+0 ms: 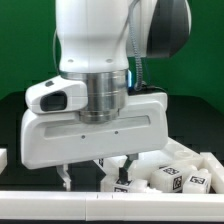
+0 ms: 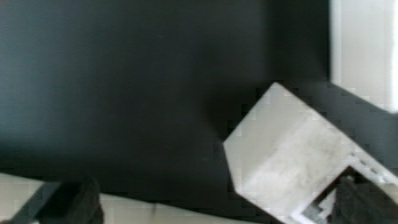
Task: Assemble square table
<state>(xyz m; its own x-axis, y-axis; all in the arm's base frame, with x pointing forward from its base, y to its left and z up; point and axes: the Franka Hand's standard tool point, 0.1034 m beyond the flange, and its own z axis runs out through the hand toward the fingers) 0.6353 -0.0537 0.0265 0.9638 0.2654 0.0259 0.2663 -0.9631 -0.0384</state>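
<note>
Nearest my exterior camera, a smooth white strip (image 1: 110, 207) runs across the bottom of the frame; I cannot tell what it is. Behind it, at frame centre, the gripper (image 1: 94, 180) hangs from the arm (image 1: 95, 40) and points straight down over the black bench (image 1: 30, 185). Its glossy white body is broad and boxy under a ribbed metal collar. I see the jaws wide apart, with nothing clamped. The legs (image 1: 175, 178), chunky white plastic pieces with black-and-white square tags, lie clustered at lower right, near the gripper. My wrist camera shows a matte, angular white block (image 2: 285, 150) on the dark surface, close to 1 fingertip (image 2: 365, 195).
</note>
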